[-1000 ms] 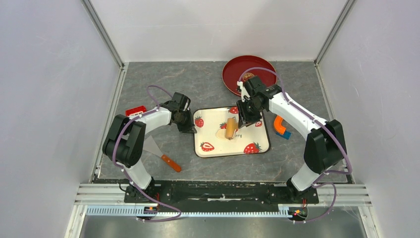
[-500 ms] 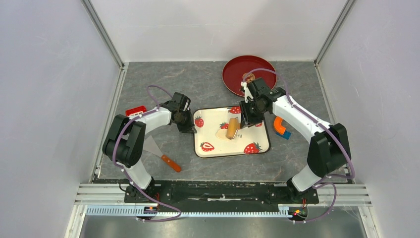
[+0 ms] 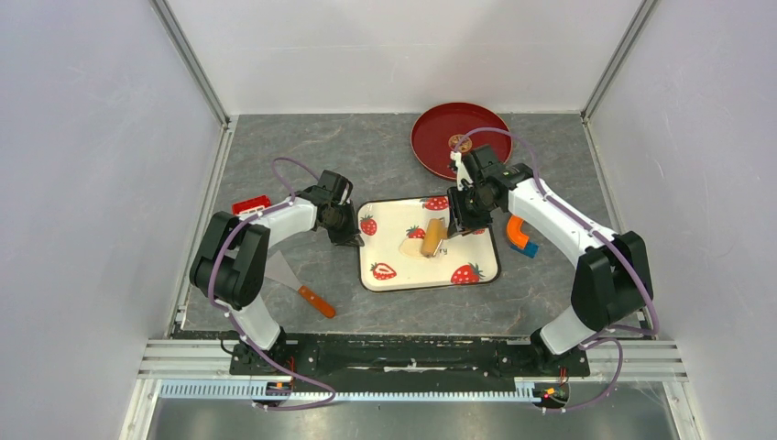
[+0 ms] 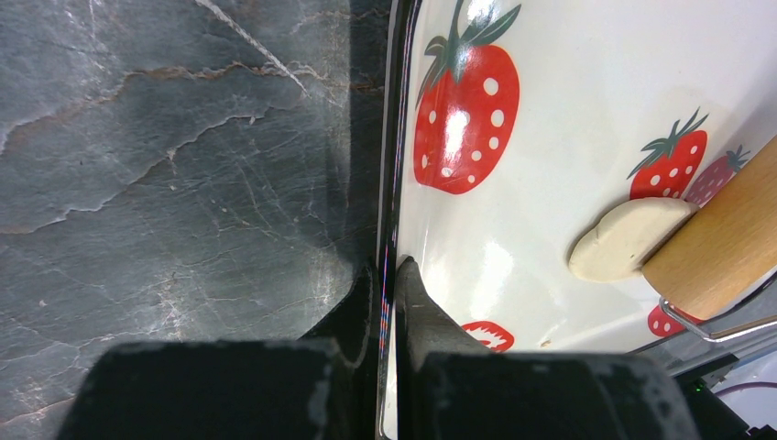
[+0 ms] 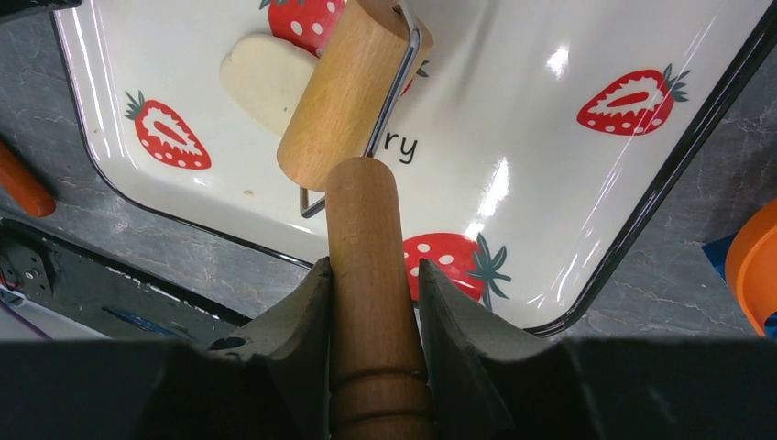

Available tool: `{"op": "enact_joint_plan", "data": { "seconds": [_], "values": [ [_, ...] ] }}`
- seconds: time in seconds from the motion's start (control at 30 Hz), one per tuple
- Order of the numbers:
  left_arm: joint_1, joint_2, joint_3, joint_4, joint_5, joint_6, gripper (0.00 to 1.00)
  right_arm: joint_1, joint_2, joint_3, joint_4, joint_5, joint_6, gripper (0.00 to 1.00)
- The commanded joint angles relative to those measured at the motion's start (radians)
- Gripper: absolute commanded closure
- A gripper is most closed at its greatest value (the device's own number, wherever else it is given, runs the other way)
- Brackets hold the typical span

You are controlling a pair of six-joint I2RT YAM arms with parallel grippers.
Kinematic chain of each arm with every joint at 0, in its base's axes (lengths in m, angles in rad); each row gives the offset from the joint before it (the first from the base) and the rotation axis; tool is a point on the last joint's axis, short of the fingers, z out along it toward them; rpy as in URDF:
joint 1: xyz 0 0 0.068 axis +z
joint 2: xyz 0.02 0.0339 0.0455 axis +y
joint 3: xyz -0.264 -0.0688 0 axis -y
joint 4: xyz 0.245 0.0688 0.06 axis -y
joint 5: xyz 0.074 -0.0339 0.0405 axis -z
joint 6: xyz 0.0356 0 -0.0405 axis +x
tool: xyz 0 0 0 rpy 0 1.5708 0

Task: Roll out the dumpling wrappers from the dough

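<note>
A pale cream dough (image 3: 411, 247) (image 4: 628, 240) (image 5: 266, 78) lies flattened on the strawberry tray (image 3: 463, 252), its right part hidden under the wooden roller (image 3: 432, 236) (image 4: 724, 247) (image 5: 348, 92). My right gripper (image 3: 460, 216) (image 5: 371, 270) is shut on the roller's wooden handle (image 5: 366, 229), above the tray's right half. My left gripper (image 3: 352, 236) (image 4: 389, 275) is shut on the tray's left rim (image 4: 388, 183), one finger outside on the table and one inside. No separate dumpling wrappers show in any view.
A red plate (image 3: 435, 137) with a gold-brown emblem sits behind the tray. An orange and blue tool (image 3: 520, 235) (image 5: 753, 266) lies right of the tray. A scraper with an orange handle (image 3: 302, 290) and a red-and-white item (image 3: 251, 204) lie at the left.
My right gripper has shifted slightly to the right and the roller has moved a little with it over the dough. The left arm has not moved.
</note>
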Motion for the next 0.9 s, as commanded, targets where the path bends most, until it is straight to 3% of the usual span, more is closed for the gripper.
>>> {"op": "enact_joint_plan", "data": {
  "seconds": [0.0, 0.63, 0.87],
  "values": [
    [0.048, 0.018, 0.009, -0.098, -0.228, -0.007, 0.98, -0.035, 0.068, -0.088, -0.301, 0.434, -0.096, 1.00],
    [0.053, 0.021, 0.014, -0.083, -0.201, -0.009, 0.98, -0.002, 0.083, -0.066, -0.291, 0.487, -0.096, 1.00],
    [0.054, -0.045, -0.015, -0.076, -0.192, 0.018, 0.98, 0.007, 0.071, 0.103, -0.253, 0.351, -0.165, 1.00]
  ]
}}
